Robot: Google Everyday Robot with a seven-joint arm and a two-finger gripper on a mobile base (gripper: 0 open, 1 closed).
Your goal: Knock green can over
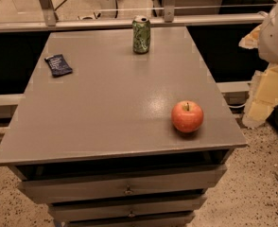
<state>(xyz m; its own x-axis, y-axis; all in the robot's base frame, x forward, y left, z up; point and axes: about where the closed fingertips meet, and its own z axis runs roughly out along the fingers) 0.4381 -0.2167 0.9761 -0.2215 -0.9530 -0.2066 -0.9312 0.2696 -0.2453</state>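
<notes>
The green can (141, 34) stands upright near the far edge of the grey table (106, 108), about midway along that edge. It is mottled green with a silver top. My gripper is open at the right edge of the view. A white rounded part of my arm (276, 30) also shows at the right edge of the camera view, well to the right of the can and beyond the table's side.
A red apple (187, 116) sits near the table's front right corner. A small dark blue packet (58, 65) lies at the far left. Drawers (127, 189) are below the tabletop. A rail (129, 21) and glass run behind the table. The pale blocky pieces at right are part of my gripper.
</notes>
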